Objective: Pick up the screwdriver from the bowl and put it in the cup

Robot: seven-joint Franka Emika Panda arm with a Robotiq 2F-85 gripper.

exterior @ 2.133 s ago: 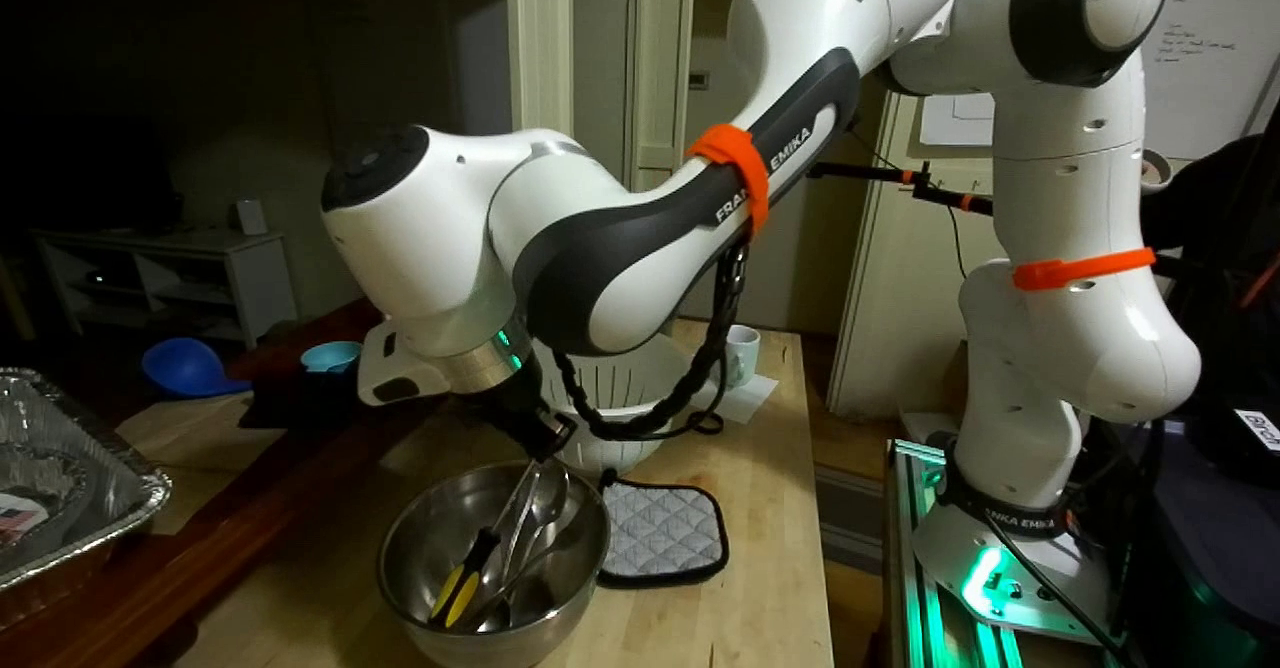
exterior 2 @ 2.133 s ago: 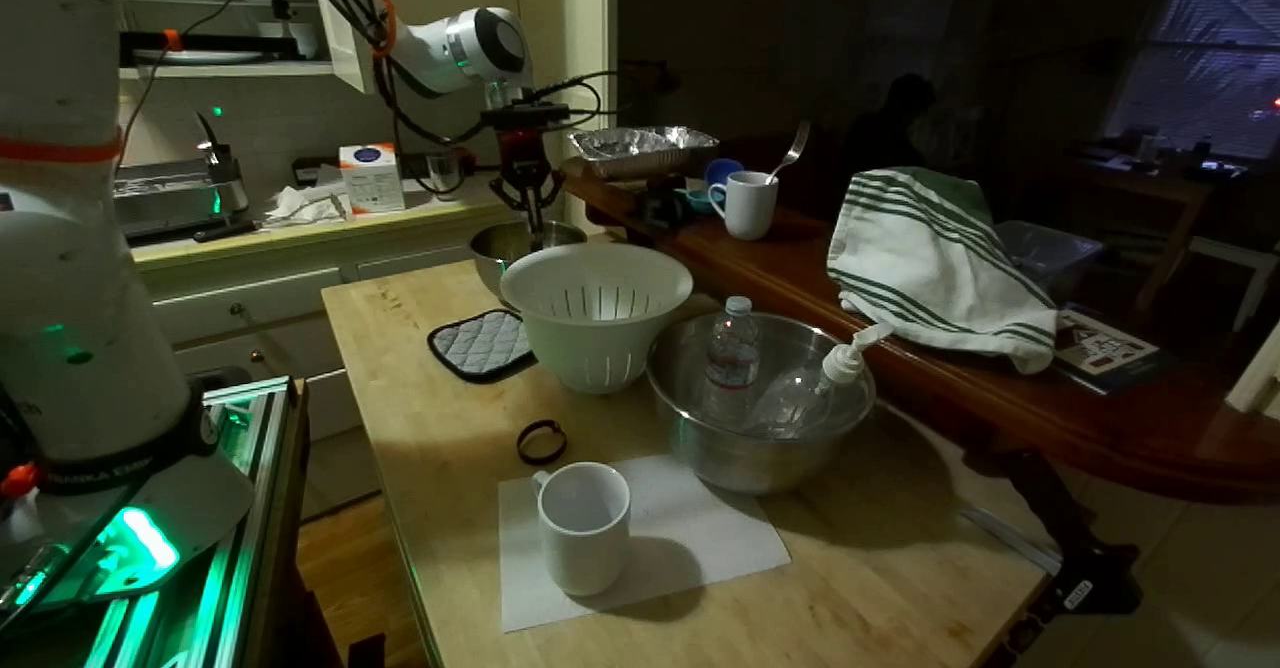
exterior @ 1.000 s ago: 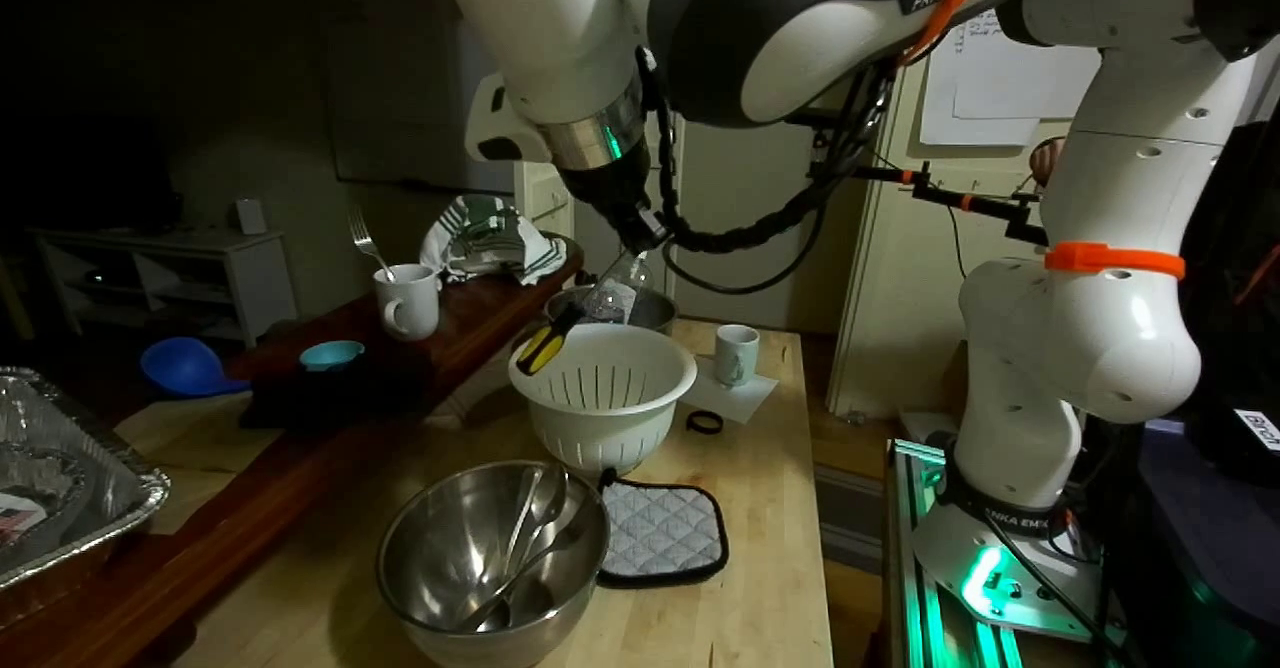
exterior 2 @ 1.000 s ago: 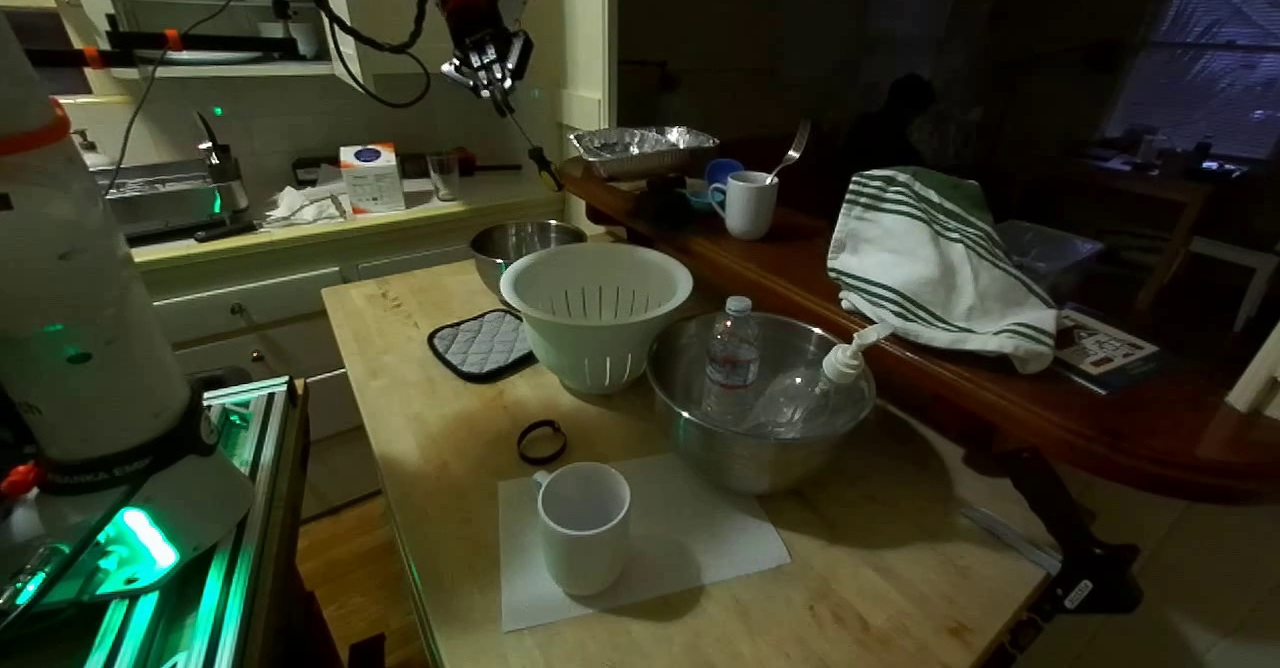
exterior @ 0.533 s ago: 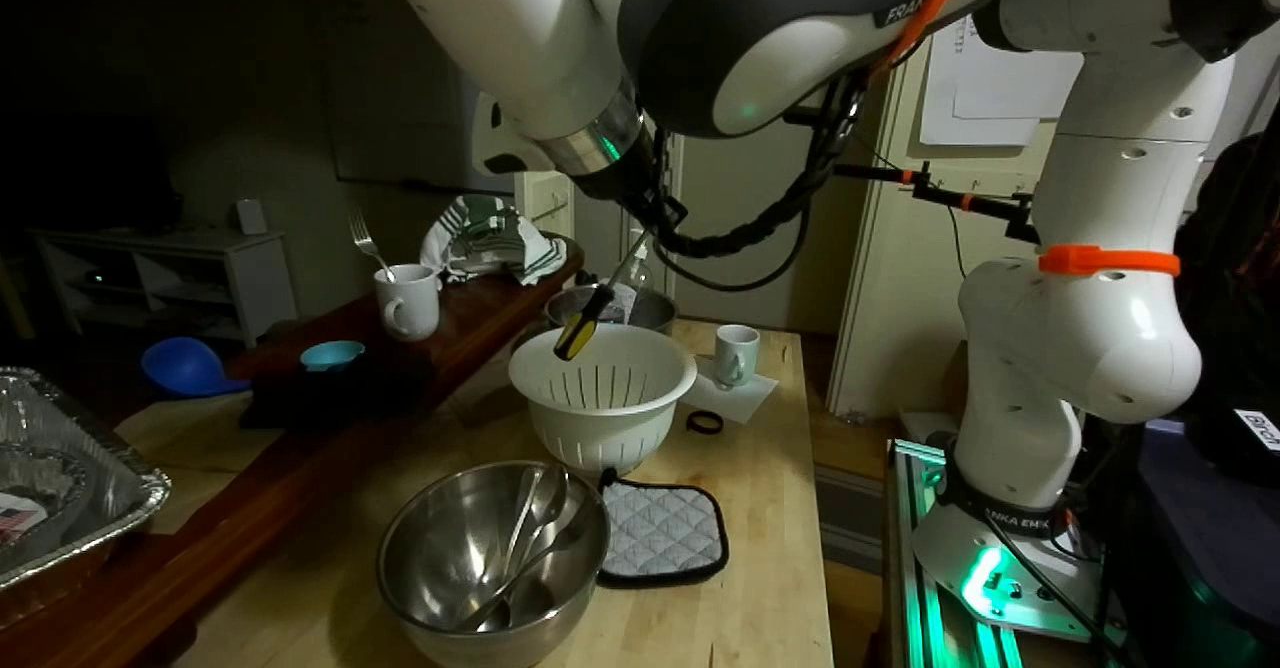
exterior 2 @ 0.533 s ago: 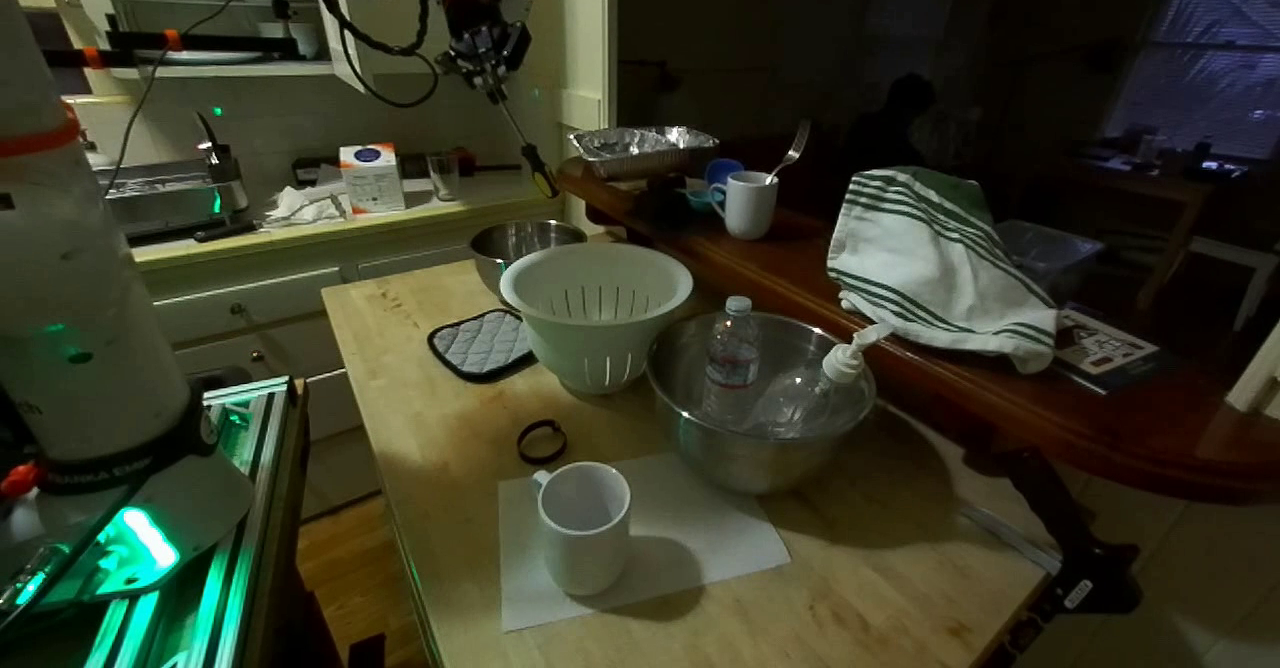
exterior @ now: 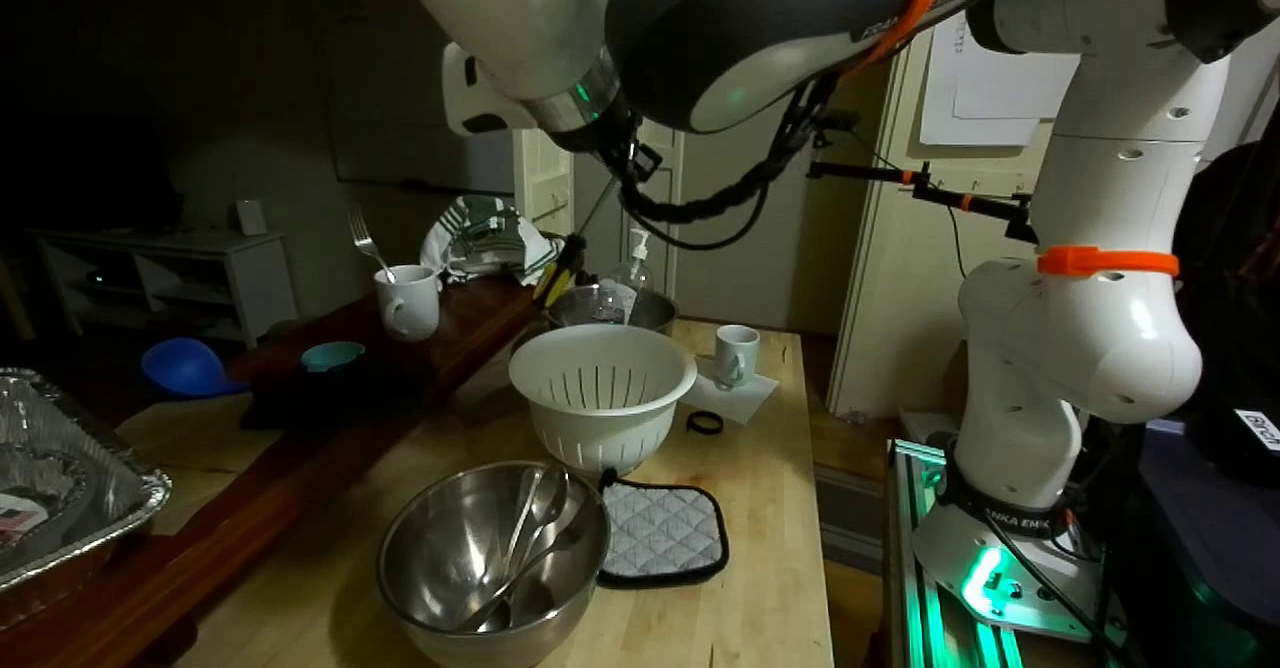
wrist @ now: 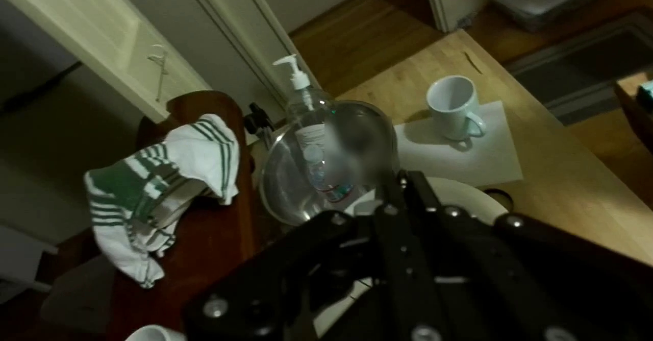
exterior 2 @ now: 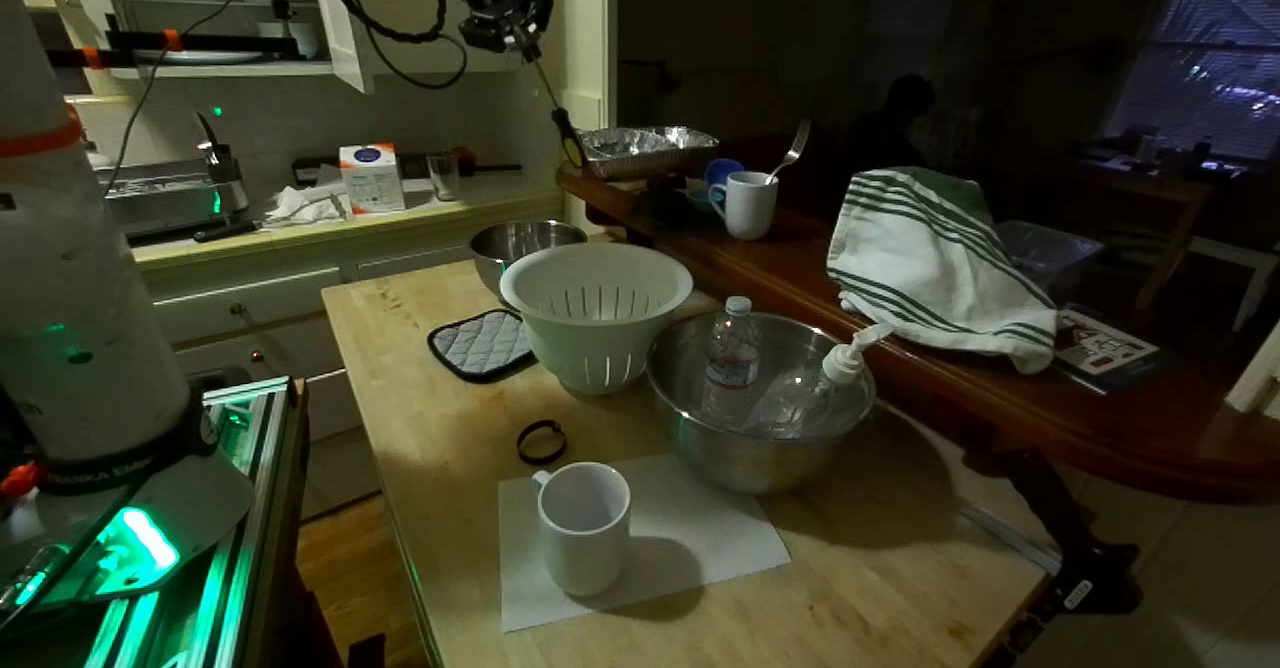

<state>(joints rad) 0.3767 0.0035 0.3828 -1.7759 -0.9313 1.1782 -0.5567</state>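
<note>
OK, pincer (exterior 2: 527,46) clamped on the screwdriver (exterior 2: 563,126) by its shaft, handle slanting down in midair. Contact's hard to make out; slim shaft could pivot in the hold, handle knocking the cup (exterior 2: 585,538).

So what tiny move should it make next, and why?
I'd probably carry the screwdriver across toward the white cup before lowering it: in an exterior view, the hand grips the screwdriver's shaft, handle hanging down aslant, while the cup stands upright on the paper, well away.
</note>
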